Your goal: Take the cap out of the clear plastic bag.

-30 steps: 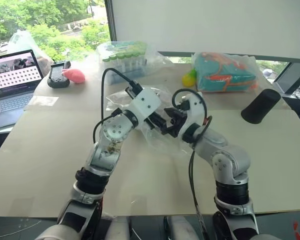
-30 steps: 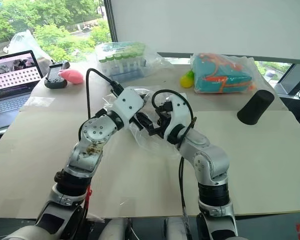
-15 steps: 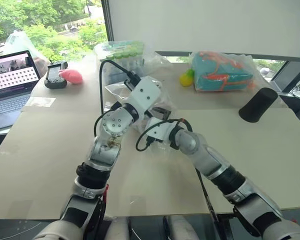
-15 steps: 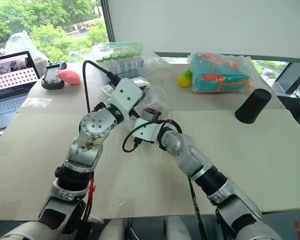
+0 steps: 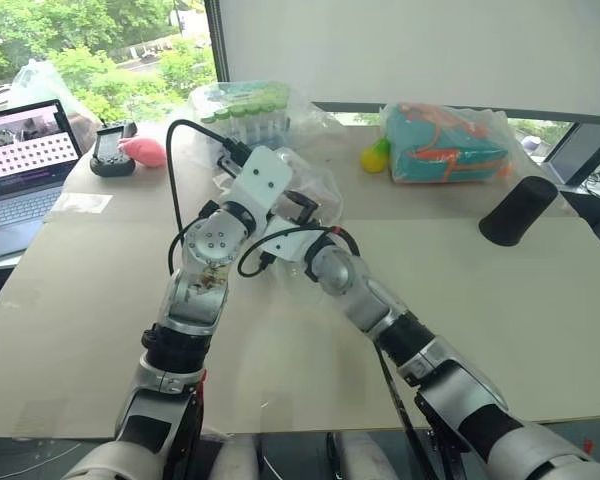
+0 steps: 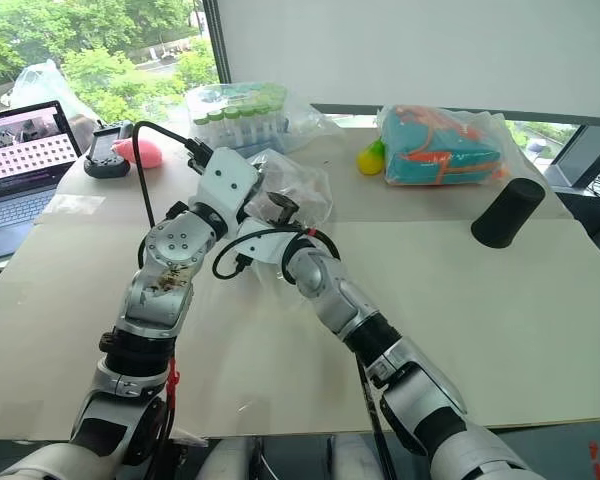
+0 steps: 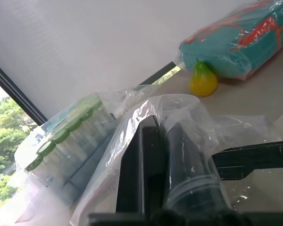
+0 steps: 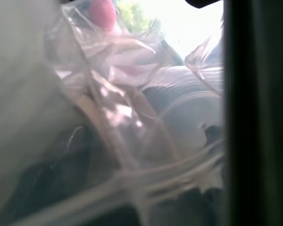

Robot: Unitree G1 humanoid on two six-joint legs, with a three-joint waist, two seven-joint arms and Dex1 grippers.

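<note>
Cap not clearly made out; judged to be inside the clear plastic bag [image 6: 292, 195], which is bunched up right at the left gripper [image 6: 270, 208]. Left gripper is pressed together, pinching the bag film and holding it off the table [image 6: 500, 320]; in the left wrist view the film drapes over both black fingers [image 7: 146, 169]. Right gripper [image 5: 280, 243] sits just below the left one, against the bag's underside; whether its jaws are spread or closing cannot be told.

Step in hand, as a judgement: right gripper needs to get into the bag mouth. Keep the left pinch firm and high so the mouth stays open, enter slowly, grab fabric not film.

Beyond the left gripper: bag of green-capped tubes [image 6: 242, 118]. Off to its right: teal-orange bagged item [image 6: 442, 145], yellow pear toy [image 6: 368, 160], black cylinder [image 6: 508, 213]. Left: laptop [image 6: 25, 165], pink toy [image 6: 140, 152]. Nothing blocks except crinkled film and the crossing arms.
</note>
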